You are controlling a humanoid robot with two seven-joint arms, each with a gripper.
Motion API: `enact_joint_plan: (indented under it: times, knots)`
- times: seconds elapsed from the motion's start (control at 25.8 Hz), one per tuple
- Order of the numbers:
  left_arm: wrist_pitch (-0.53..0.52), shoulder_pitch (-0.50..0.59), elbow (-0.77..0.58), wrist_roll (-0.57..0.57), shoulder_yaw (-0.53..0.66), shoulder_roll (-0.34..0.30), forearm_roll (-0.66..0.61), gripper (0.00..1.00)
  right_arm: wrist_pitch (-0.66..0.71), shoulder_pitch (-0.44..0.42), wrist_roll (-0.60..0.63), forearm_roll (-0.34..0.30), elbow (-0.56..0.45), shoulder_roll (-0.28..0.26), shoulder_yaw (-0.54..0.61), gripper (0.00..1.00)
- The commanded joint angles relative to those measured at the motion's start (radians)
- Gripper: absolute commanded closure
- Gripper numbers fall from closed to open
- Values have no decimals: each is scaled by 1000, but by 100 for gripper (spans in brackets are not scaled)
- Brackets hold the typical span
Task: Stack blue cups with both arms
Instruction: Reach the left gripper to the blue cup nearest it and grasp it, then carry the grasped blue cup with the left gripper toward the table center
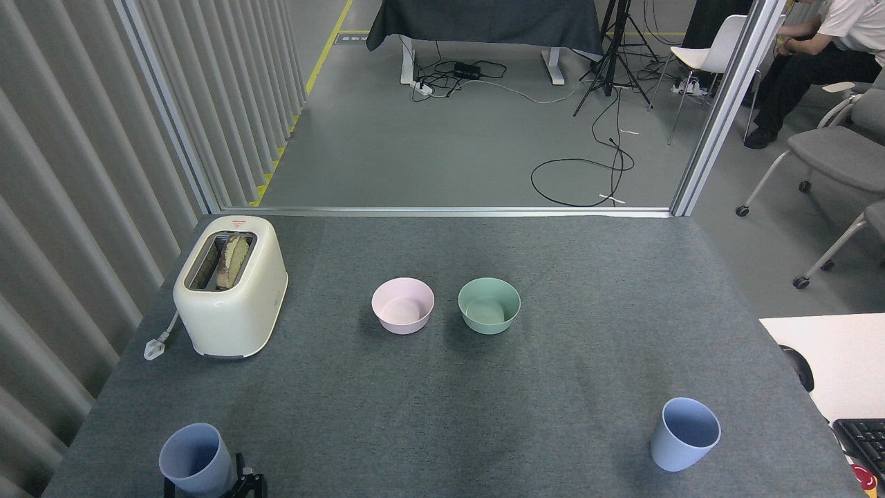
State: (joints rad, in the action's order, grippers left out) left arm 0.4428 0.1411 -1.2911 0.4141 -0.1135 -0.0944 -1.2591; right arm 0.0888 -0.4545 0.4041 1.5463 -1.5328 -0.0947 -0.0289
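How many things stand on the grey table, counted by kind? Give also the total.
Blue cups: 2, the left blue cup and the right blue cup
Bowls: 2, the pink bowl and the green bowl
Toaster: 1
Total: 5

I'm working in what looks like a robotics lab or test bay inside an office building: my tabletop [567, 277] is covered in grey felt and fenced by aluminium framing [726, 104] with a ribbed grey partition [69, 173] on the left. Beyond it, loose cables [588, 173] and a power strip [423, 87] trail over a grey floor marked with yellow tape [332, 34], beside a tripod [615, 55] and a draped table [484, 21]. Castered office chairs [830, 152], a keyboard [864, 439] on a white desk [830, 353], and a seated person [816, 48] fill the right side.
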Motion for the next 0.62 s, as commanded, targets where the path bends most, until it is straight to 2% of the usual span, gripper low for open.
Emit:
enact_joint_plan:
  times: [0.0, 0.23, 0.31, 0.46, 0.58]
  knots:
    - [-6, -14, 16, -1, 17, -2, 9, 1, -1, -1, 2, 0, 0, 0, -2, 0]
    - [-13, -29, 15, -1, 18, -5, 83, 1, -1, -1, 2, 0, 0, 0, -2, 0]
    - [-16, -29, 15, -1, 18, -5, 83, 5, -1, -3, 2, 2, 0, 0, -2, 0]
    - [-49, -28, 16, 0, 17, -10, 83, 40, -1, -3, 2, 0, 0, 0, -2, 0]
    - [-59, -23, 6, 0, 14, -10, 79, 44, -3, -3, 2, 2, 0, 0, -6, 0]
